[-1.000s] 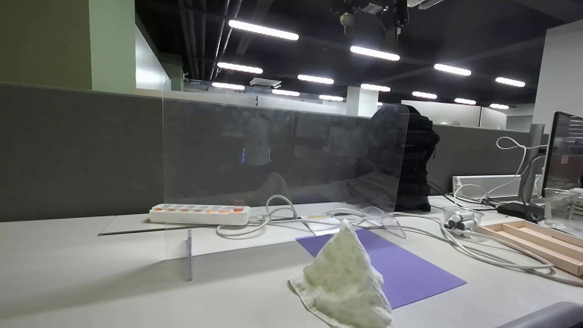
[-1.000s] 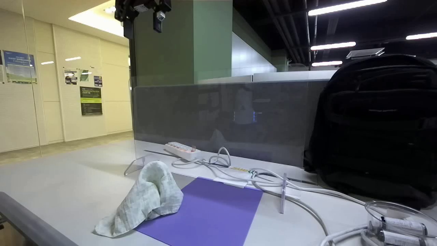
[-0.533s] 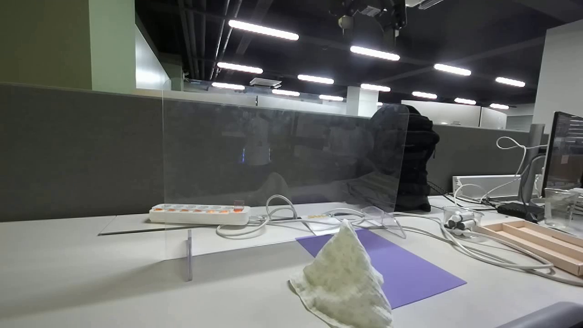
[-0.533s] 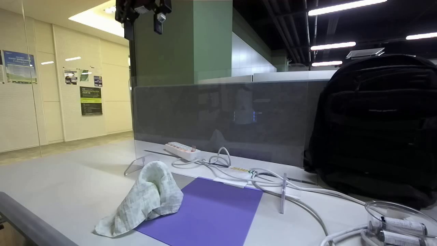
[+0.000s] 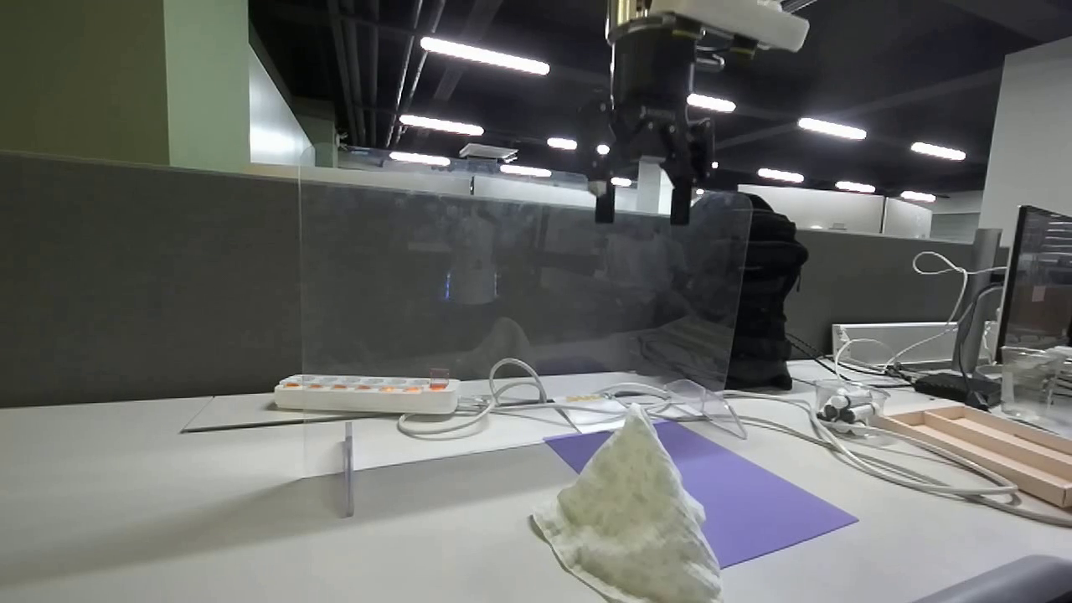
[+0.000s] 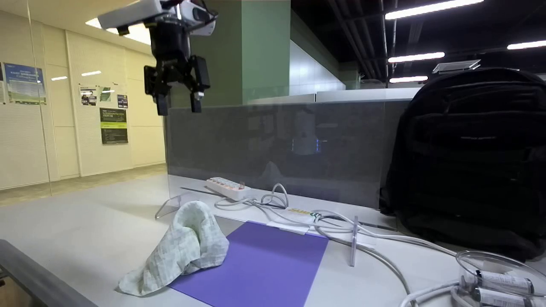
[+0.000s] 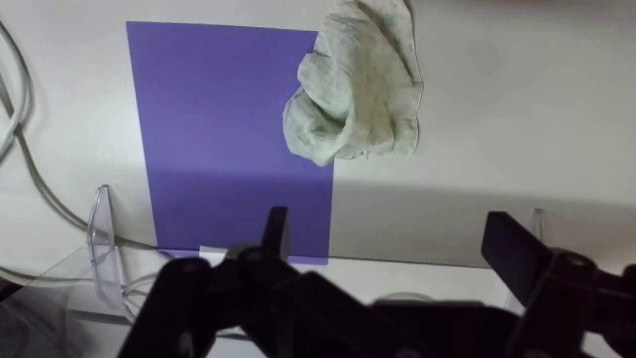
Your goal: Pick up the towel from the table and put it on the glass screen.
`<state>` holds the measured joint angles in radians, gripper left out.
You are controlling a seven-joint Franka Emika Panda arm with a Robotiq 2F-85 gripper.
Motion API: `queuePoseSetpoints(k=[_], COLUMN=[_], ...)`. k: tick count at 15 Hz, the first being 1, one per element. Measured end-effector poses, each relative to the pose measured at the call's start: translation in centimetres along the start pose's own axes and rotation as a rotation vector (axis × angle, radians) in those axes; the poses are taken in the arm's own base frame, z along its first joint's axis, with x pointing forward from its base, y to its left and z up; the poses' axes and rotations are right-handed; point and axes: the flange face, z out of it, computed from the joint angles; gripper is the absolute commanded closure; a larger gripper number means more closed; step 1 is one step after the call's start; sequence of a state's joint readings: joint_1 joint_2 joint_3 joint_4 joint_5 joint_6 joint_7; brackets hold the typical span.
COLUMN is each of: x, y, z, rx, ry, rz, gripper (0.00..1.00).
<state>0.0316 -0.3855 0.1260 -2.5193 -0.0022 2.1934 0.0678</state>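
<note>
Towel [image 5: 634, 512] stands bunched into a peak, probably so that the gripper [image 5: 642, 219], its jaws wide apart and holding nothing, can pinch it from above.

No text can be read: in an exterior view, print is carried by the blue poster [image 6: 24, 83], dark poster [image 6: 114, 125], white sheet [image 6: 297, 216] and labelled cylinders [image 6: 505, 280], but is too blurred or small.
</note>
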Motion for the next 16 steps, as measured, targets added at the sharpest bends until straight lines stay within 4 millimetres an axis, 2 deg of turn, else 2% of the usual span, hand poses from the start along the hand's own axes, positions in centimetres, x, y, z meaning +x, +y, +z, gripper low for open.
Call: queuePoseSetpoints(k=[3,5,7,12,16], x=[-1.5,-2.2,-2.2,-2.0,-2.0], y=[-0.5,-0.5,-0.5,-0.5,0.0], z=[5.6,8.2,8.9,9.1,11.4], rx=[0.000,0.001,0.002,0.003,0.025], ry=[-0.039,-0.069,-0.080,-0.036,0.015], rz=[0.040,0.070,0.078,0.077,0.154], gripper=[0.00,0.00,0.00,0.00,0.00])
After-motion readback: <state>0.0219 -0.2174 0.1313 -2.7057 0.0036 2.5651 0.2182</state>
